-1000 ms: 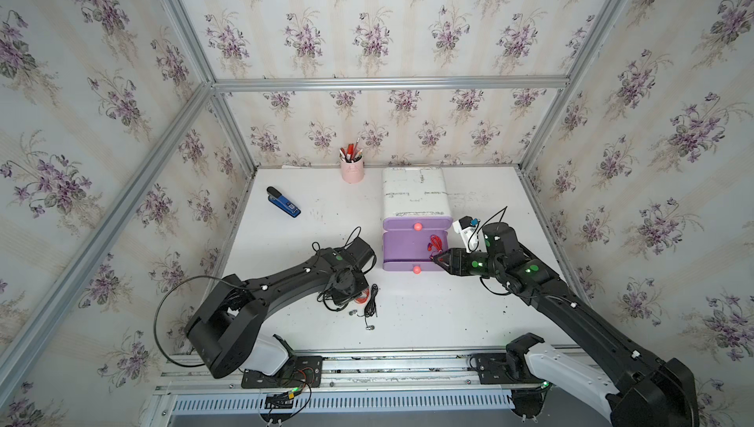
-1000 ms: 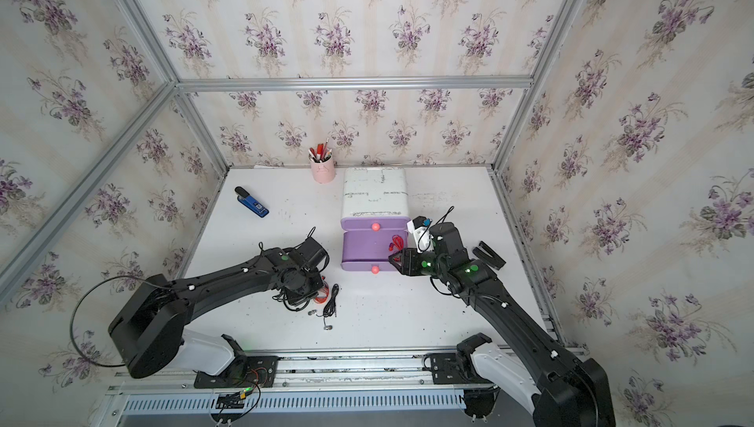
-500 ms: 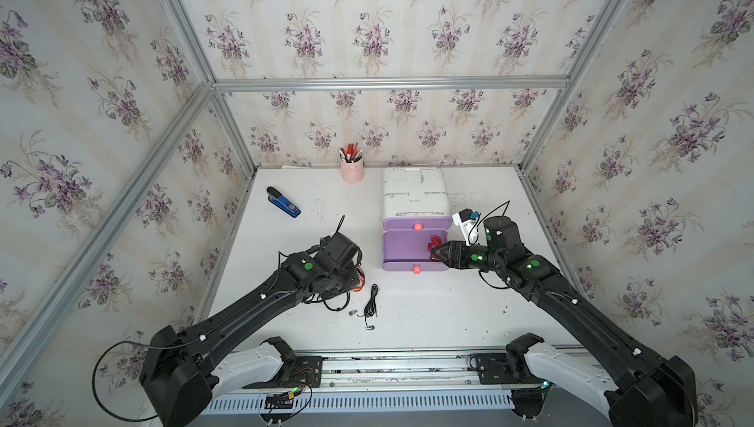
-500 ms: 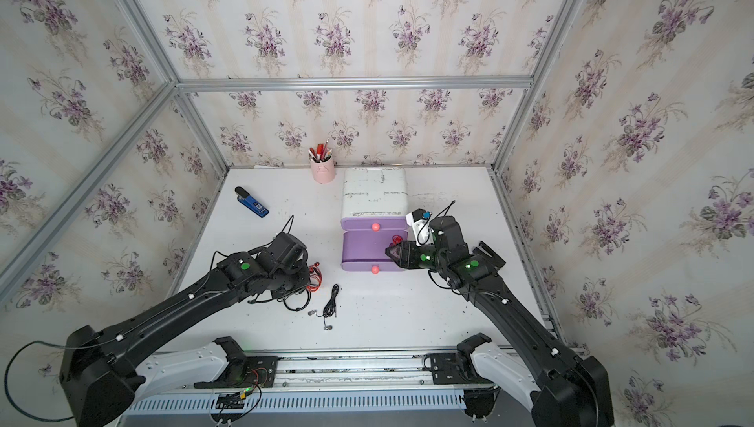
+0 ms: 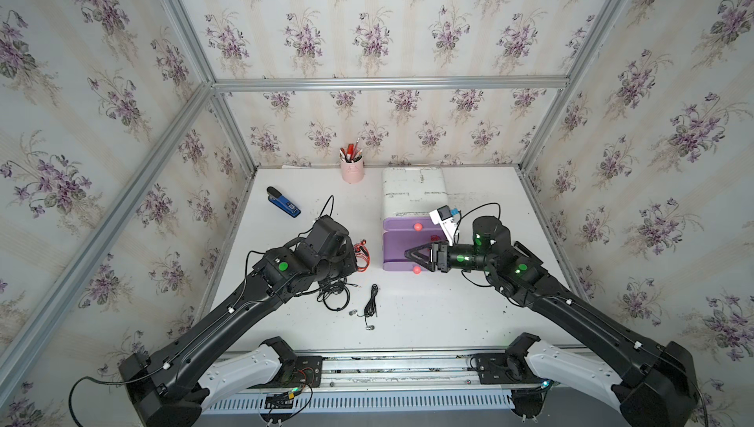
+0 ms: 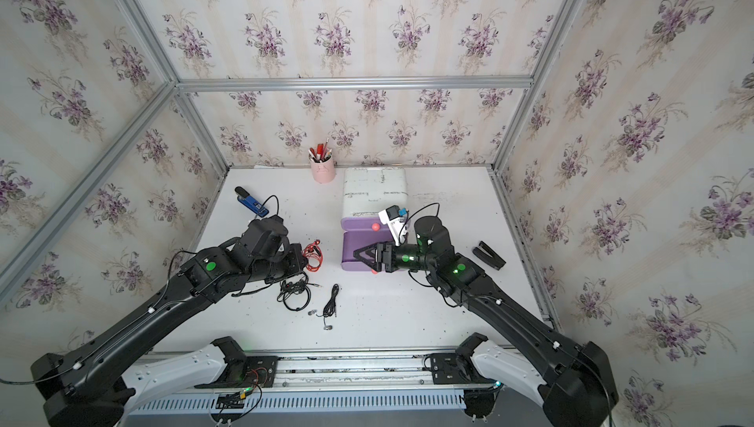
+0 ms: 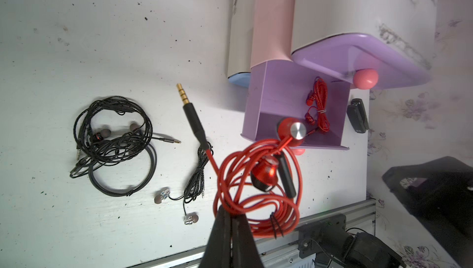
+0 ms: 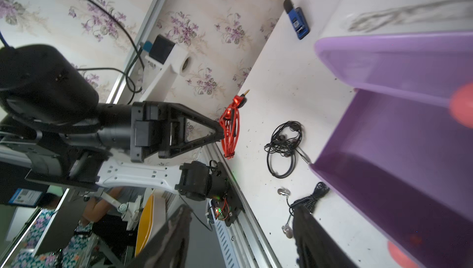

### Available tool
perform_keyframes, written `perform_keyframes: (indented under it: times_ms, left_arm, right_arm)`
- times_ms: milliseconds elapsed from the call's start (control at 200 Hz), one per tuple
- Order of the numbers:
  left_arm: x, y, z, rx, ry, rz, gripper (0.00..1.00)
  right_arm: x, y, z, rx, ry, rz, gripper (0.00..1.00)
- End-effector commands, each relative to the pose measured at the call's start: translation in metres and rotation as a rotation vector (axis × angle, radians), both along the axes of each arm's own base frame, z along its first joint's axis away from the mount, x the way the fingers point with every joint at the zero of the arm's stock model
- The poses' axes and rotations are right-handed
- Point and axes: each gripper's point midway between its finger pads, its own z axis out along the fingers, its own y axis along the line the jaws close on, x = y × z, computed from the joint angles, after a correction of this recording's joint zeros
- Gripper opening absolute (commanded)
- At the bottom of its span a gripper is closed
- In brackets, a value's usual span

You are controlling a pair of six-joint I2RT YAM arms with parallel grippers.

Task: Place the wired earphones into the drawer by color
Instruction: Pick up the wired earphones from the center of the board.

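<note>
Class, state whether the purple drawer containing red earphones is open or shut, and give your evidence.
Open. The purple drawer juts out from the white unit, its inside exposed, with a red earphone bundle lying in it.

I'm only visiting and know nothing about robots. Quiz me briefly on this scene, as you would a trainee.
1. True or false: the left gripper is shut on a coiled red earphone cable.
2. What lies inside the open purple plastic drawer? A) black earphones B) a small red earphone bundle C) nothing
3. Fill in: the tangled earphones lying on the white table are ____.
Key: 1 true; 2 B; 3 black.
</note>
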Motion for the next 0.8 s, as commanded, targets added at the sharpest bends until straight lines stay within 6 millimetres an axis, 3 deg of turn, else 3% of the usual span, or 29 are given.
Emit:
perform_keyframes:
  times_ms: [0, 115, 305, 629, 794]
  left_arm:
    - [0.002, -0.005, 0.010, -0.018, -0.031, -0.027, 0.05]
    - [0.003, -0.006, 0.014, -0.027, -0.039, -0.032, 0.05]
    - [0.003, -0.008, 0.015, -0.037, -0.042, -0.035, 0.05]
    - [0.001, -0.009, 0.014, -0.053, -0.041, -0.039, 0.04]
    - [0.001, -0.011, 0.015, -0.064, -0.046, -0.046, 0.04]
  right_arm:
    - [-0.007, 0.025, 0.012, 0.042, -0.030, 0.041, 0.67]
    - [-0.015, 0.046, 0.002, 0.007, -0.029, 0.078, 0.67]
    - [-0.017, 0.063, -0.001, 0.007, -0.024, 0.111, 0.67]
    - [-0.011, 0.083, -0.010, -0.003, -0.012, 0.127, 0.64]
    - [-0.007, 0.091, -0.013, -0.006, -0.002, 0.132, 0.57]
